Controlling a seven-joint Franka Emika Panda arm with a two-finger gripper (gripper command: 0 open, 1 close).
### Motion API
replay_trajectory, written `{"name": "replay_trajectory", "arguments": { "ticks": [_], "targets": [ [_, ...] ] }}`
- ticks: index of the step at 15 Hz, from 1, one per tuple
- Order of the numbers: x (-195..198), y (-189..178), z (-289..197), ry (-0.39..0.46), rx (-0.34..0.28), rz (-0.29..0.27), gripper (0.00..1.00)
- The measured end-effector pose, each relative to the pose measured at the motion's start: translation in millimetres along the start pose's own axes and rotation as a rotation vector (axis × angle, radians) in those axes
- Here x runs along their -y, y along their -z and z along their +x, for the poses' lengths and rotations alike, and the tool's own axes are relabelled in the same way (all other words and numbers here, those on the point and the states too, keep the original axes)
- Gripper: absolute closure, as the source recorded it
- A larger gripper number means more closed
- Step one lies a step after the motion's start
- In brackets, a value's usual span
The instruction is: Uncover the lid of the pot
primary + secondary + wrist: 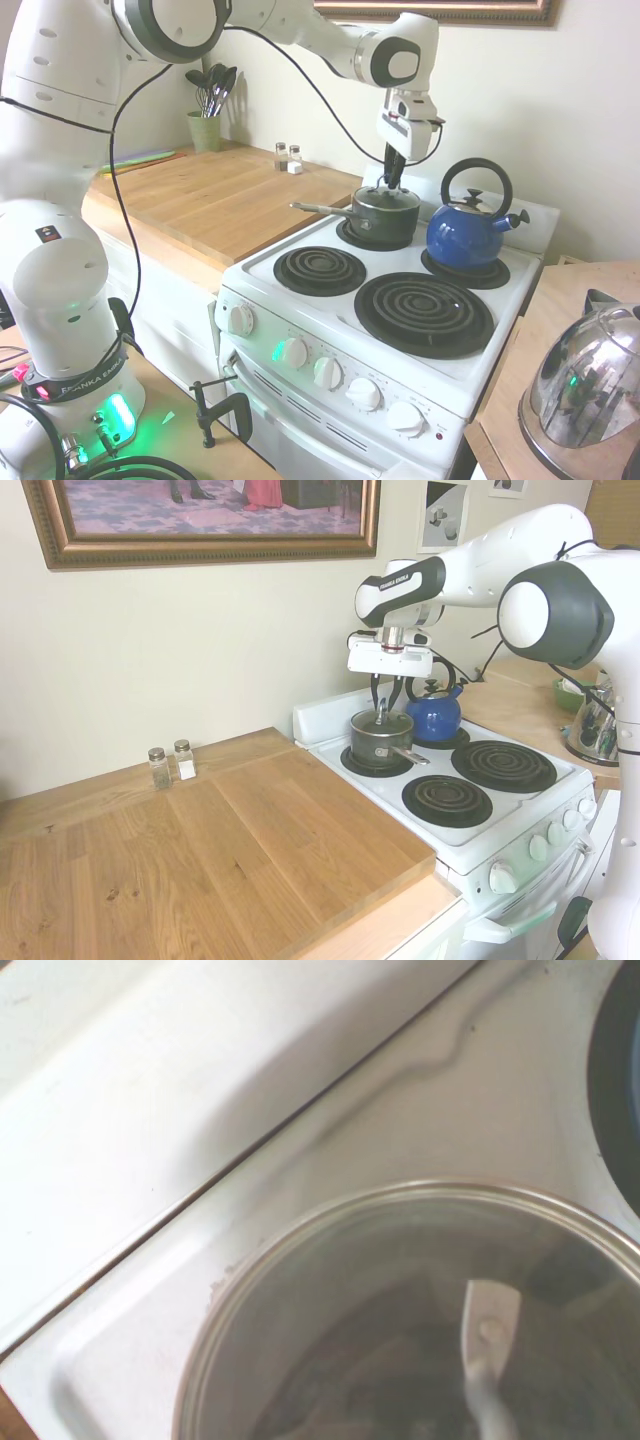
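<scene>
- Directly beneath the claw (393, 183) sits the lid (385, 197), still on the pot (383, 217).
- Claw fingers look nearly closed around the lid's loop handle (381, 710); grip uncertain.

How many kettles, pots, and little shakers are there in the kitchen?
Kettles: 2, the blue kettle and the shiny steel kettle
Pots: 1, the pot with its lid on
Shakers: 2, the shakers
Total: 5
</scene>
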State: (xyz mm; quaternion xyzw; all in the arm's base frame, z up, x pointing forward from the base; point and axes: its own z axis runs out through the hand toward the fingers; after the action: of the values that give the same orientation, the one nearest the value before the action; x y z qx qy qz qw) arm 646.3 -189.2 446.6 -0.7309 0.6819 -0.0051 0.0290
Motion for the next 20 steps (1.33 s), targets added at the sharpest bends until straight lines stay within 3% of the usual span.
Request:
{"name": "replay_trajectory", "arguments": {
  "ticks": [9, 13, 17, 20],
  "targets": [
    [0.4, 5.8, 3.6, 0.013, 0.002, 0.009, 1.0],
    [-11.4, 32.2, -4.9, 0.042, -0.02, 0.061, 1.0],
    [-37.2, 70.2, -85.6, 0.157, -0.139, 0.132, 1.0],
    [-53.6, 56.3, -187.6, 0.242, -0.221, 0.131, 1.0]
  ]
}}
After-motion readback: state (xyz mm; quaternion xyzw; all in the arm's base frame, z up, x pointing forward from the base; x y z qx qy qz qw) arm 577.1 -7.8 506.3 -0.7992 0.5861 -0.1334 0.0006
